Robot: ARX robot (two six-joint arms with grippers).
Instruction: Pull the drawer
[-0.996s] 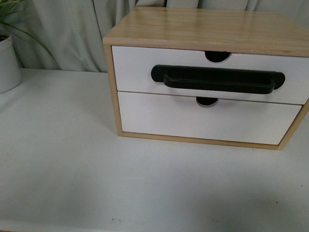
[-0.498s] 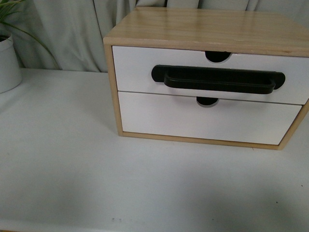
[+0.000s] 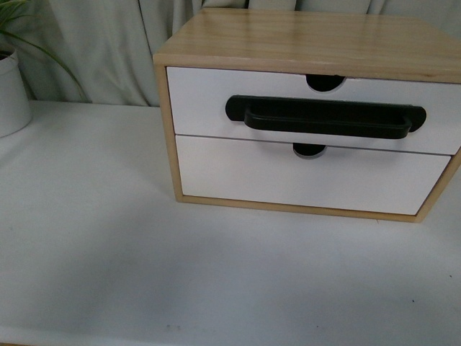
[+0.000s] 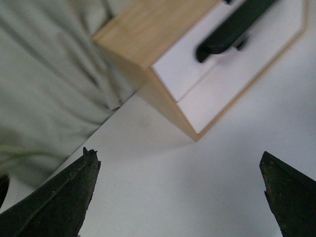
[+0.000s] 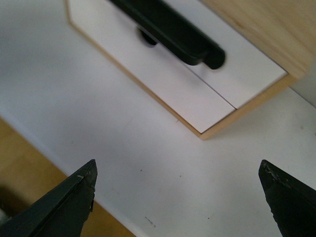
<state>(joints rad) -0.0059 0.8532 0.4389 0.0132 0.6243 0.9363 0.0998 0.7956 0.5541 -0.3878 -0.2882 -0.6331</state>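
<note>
Front view first: one wooden cabinet [image 3: 302, 40] on the white table [image 3: 108, 252], two drawer fronts stacked in it. The drawer [image 3: 202, 101] sits on top, pushed fully in, wearing its one black handle [image 3: 324, 119]; the plain lower front [image 3: 302, 180] sits below. One white pot [image 3: 11, 94] stands at the far left. Neither arm shows here, and nothing has shifted since a second ago; the drawer is as closed as before. Over to the left wrist view: the left gripper [image 4: 177, 158] hovers above the table, jaws spread wide and empty, well short of the drawer [image 4: 175, 74]. Right wrist view: the right gripper [image 5: 177, 165] likewise, jaws released, drawer [image 5: 247, 74] ahead.
</note>
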